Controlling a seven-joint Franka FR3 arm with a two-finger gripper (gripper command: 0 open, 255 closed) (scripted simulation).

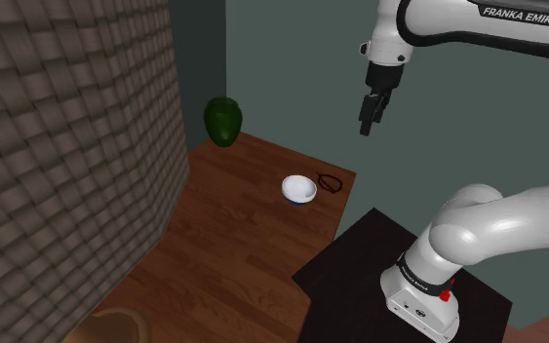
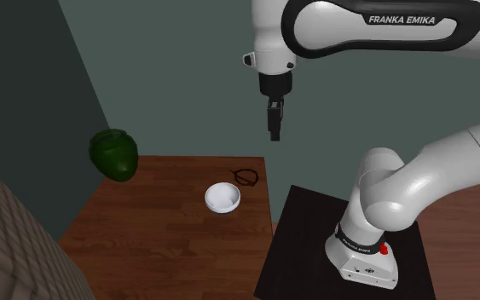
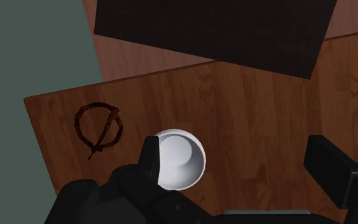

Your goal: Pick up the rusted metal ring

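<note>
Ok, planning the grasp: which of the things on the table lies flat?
The dark ring, a thin hoop crossed by a bar, beside the white bowl; bowl and green object stand taller.

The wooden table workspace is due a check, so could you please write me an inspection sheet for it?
Surface: brown wooden table, holding several things.
Job's things: dark rust-brown ring with a bar across it, lying flat near the table's corner, beside the bowl and apart from it, not held.
Clutter: small white round bowl, upright; dark green rounded vessel at the corner by the walls.
Grippers: black two-finger tool, open, holding nothing, hanging high above the table.
Cables: nothing seen.
Surroundings: grey-green wall; brown-grey wall with a woven pattern; black box stand beside the table.
</note>
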